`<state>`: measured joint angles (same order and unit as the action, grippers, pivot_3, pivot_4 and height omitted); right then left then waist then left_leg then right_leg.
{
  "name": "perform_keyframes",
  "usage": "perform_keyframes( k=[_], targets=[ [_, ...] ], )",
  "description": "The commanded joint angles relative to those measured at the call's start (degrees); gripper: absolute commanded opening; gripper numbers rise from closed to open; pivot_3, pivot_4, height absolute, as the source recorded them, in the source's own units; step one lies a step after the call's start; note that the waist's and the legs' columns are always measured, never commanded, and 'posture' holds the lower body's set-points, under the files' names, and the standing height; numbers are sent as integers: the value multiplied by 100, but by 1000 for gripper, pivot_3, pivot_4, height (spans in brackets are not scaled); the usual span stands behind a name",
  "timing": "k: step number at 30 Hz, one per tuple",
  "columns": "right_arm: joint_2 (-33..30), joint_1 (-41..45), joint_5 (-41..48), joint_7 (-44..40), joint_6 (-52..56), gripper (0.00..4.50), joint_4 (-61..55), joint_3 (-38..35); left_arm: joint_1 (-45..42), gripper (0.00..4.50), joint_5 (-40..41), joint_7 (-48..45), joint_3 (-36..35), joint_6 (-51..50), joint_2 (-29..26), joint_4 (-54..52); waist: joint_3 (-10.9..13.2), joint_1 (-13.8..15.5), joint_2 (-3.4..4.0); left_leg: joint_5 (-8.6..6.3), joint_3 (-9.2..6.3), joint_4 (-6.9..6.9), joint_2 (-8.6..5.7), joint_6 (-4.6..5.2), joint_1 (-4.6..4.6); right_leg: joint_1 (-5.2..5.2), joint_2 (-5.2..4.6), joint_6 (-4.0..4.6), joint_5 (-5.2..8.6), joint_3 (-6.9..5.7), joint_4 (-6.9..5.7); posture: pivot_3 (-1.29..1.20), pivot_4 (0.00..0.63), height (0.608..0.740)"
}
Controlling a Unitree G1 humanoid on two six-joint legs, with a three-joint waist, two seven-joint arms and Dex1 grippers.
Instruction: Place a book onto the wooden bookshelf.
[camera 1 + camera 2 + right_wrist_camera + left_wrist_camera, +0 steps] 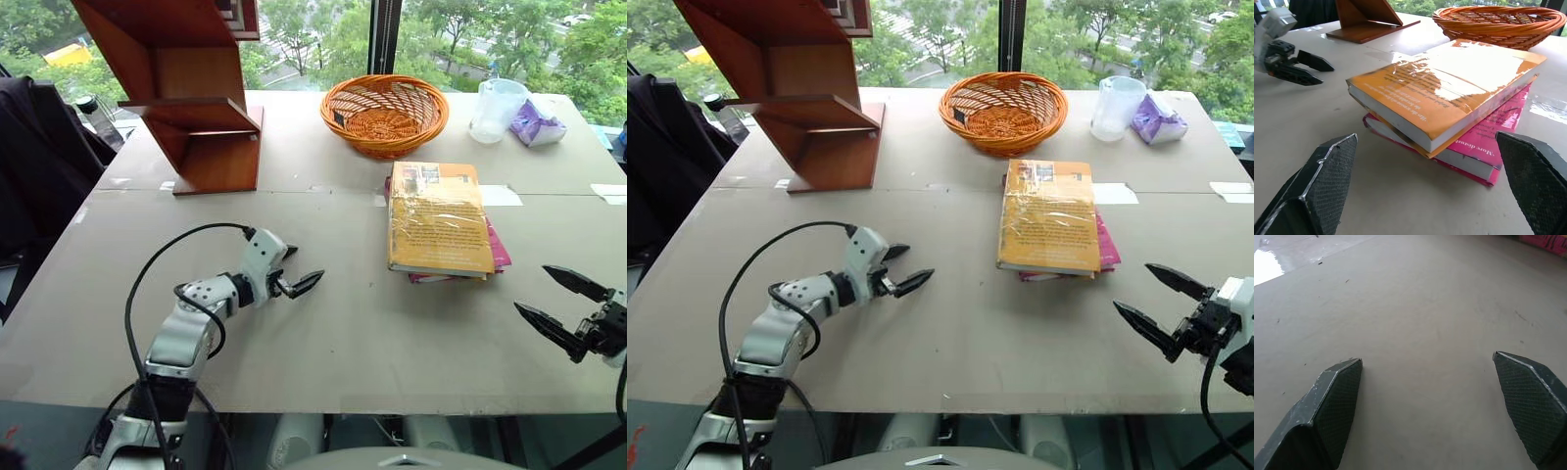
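The yellow-orange book (pixel 438 217) lies flat on top of a pink book (pixel 500 251) at the table's middle right; its glossy cover shows close up in the right wrist view (pixel 1449 83). The wooden bookshelf (pixel 191 93) stands at the table's far left. My left gripper (pixel 298 270) hovers open over bare table, left of the books, with nothing between its fingers (pixel 1334 401). My right gripper (pixel 556 305) is open near the table's front right edge, aimed at the books and apart from them.
An orange wicker basket (pixel 385 114) sits behind the books. A clear plastic cup (pixel 496 110) and a purple packet (pixel 536 123) stand at the far right. A dark chair (pixel 34 166) is beside the table's left edge. Paper slips (pixel 501 195) lie near the books.
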<state>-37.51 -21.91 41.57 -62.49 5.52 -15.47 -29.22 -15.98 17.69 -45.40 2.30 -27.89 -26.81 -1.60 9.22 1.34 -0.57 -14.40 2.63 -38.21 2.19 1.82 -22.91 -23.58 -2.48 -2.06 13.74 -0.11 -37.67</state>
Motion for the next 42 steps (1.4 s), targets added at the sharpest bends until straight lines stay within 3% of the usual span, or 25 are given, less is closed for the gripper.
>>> perform_keyframes(
  k=[1, 7, 11, 18, 22, 25, 31, 33, 35, 40, 42],
  targets=[
    [24, -266, 360, 10, 96, 4500, -644, -365, -736, 4405, 727, -158, -98, -991, 402, 383, 4, -6, -8, 0, 0, -2, -2, 0, -5, 1, 0, -1, 0, 0, 2, 0, 150, 740],
    [98, -485, 488, 173, 214, 4500, -1083, -445, -1987, 4405, 1201, -507, 105, -1923, 1166, 1483, 27, -66, -45, 0, -5, -5, -11, 0, -11, 0, 10, -4, -1, -2, 6, 0, 150, 740],
    [108, -414, 423, 252, 203, 4500, -1123, -385, -2828, 4405, 1322, -328, -146, -2372, 1758, 2768, 35, -70, -59, 0, -7, -7, -13, 0, -10, 0, 20, -4, -2, -1, 6, 0, 150, 740],
    [95, -321, 441, 342, 269, 4500, -1181, -384, -3792, 4405, 1828, -28, -1172, -3362, 2263, 4811, 41, -67, -67, 0, -19, -5, -8, 0, -11, -1, 33, -22, -12, -6, 6, 0, 150, 740],
    [90, -261, 445, 358, 316, 4500, -1177, -373, -4141, 4405, 1795, 91, -1605, -3401, 2308, 5807, 42, -63, -70, 0, -20, -5, -9, 0, -15, -1, 32, -22, -12, -7, 12, 0, 150, 740],
    [82, -237, 462, 352, 337, 4500, -1167, -384, -4264, 3600, 1654, -96, -1539, -3406, 2288, 5970, 42, -59, -69, 0, -20, -5, -10, 0, -14, 0, 31, -23, -12, -7, 13, 0, 150, 740],
    [95, -246, 503, 318, 351, 4500, -1130, -422, -4274, 651, 1657, -381, -1500, -3604, 2282, 5744, 42, -56, -70, 0, -21, -5, -9, -1, -14, -1, 31, -21, -13, -8, 11, 0, 150, 740],
    [79, -238, 480, 288, 348, 4500, -1114, -404, -4247, 26, 1686, -317, -1584, -3572, 2313, 5654, 42, -56, -69, 0, -20, -5, -9, -1, -14, 0, 29, -22, -13, -8, 11, 0, 150, 740],
    [58, -201, 494, 255, 353, 4500, -1068, -422, -4061, 26, 1685, -457, -1396, -3485, 2319, 4930, 43, -62, -70, 0, -19, -6, -9, -1, -15, 0, 27, -22, -13, -7, 11, 0, 150, 740],
    [34, -13, 582, 201, 374, 4500, -886, -511, -3102, 26, 1284, -723, -296, -2388, 1840, 1561, 58, -102, -74, 0, -11, 1, 1, -3, -15, -6, 27, 2, -28, 6, 8, 0, 150, 740],
    [17, 154, 623, 180, 406, 4500, -793, -465, -3069, 26, 1096, -428, -519, -1603, 1602, 661, 60, -86, -71, 0, -12, 2, 1, -3, -14, -7, 27, 4, -28, 9, 6, 0, 150, 740]
  ],
)
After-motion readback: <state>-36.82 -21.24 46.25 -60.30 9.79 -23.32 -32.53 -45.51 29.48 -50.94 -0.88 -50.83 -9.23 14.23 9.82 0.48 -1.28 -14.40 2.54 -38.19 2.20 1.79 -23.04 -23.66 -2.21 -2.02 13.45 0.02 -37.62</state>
